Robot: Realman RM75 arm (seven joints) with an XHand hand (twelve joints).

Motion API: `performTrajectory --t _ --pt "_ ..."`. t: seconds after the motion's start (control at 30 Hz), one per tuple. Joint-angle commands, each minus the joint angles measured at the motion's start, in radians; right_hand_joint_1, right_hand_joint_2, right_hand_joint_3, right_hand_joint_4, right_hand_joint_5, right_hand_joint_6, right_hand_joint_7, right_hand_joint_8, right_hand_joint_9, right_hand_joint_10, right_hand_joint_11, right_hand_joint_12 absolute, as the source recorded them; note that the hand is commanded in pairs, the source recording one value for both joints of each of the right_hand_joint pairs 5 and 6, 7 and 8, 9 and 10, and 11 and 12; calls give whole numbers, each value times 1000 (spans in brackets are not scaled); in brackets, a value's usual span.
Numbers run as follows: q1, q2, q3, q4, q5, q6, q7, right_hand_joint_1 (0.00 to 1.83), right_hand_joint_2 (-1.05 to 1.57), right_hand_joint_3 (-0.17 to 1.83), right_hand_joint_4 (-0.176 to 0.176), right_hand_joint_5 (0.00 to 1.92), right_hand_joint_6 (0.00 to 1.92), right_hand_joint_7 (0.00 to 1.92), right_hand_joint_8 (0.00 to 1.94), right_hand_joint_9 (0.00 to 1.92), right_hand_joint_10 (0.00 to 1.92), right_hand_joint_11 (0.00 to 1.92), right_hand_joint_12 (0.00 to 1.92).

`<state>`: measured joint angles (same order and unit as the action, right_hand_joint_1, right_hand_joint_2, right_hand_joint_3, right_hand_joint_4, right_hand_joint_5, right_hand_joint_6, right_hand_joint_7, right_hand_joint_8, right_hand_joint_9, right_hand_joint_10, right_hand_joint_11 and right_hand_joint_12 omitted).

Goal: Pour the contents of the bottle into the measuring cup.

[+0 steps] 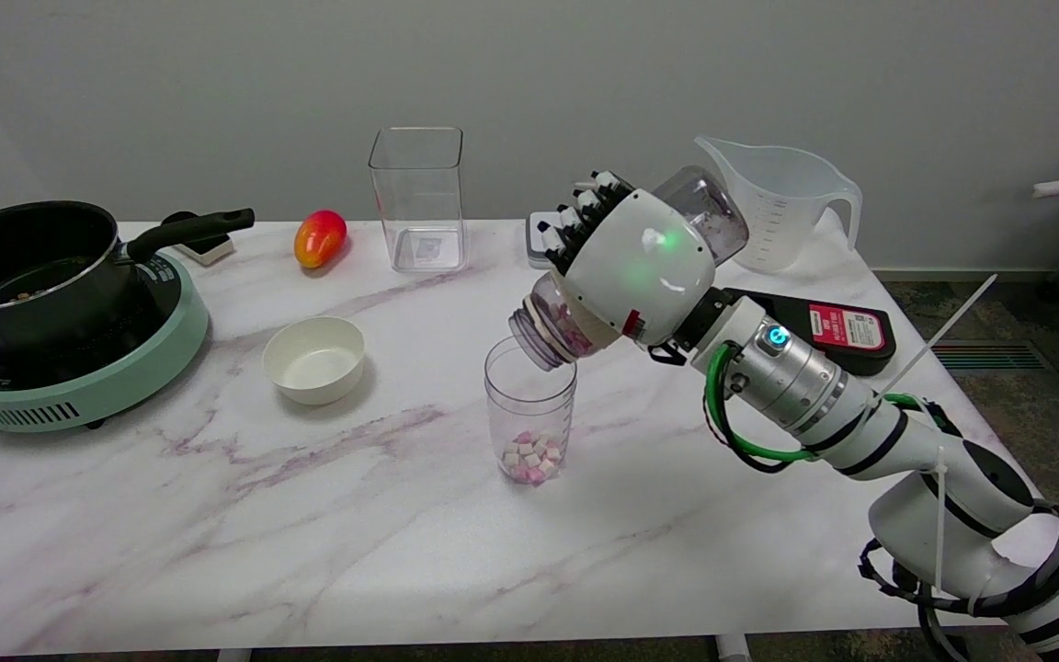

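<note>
We are reaching in from the lower right with the right hand (631, 276), its fingers clamping around the bottle (617, 276), which we are tipping mouth-down to the left. Its mouth is hanging just above the rim of the small clear measuring cup (529, 409) near the middle of the table (217, 552). Pink and white cubes (529, 457) are already lying in the cup's bottom, while more are showing inside the bottle's neck, so we are judging the pour as partly done, with the rest yet to fall. Farther back, a large clear jug (782, 202) is standing unused at the table's far edge.
</note>
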<state>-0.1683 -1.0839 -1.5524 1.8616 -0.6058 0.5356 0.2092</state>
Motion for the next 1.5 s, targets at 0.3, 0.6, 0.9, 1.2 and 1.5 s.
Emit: performTrajectory --t 0.3,0.6,0.9,1.2,1.5 --pt "44 16 10 8 -38 69 32 1285 1571 197 0 1920 1920 1920 1920 1617 1617 1399 1399" --pt "50 17 56 5 -69 72 72 1285 1571 198 0 1920 1920 1920 1920 1616 1616 1400 1400" --pt "50 19 66 6 -102 65 103 1274 1571 202 0 1920 1920 1920 1920 1603 1603 1396 1396" --pt "51 19 64 6 -102 62 108 1275 1571 203 0 1920 1920 1920 1920 1601 1601 1396 1396" --pt "51 19 53 6 -104 59 110 1275 1571 204 0 1920 1920 1920 1920 1600 1600 1396 1396"
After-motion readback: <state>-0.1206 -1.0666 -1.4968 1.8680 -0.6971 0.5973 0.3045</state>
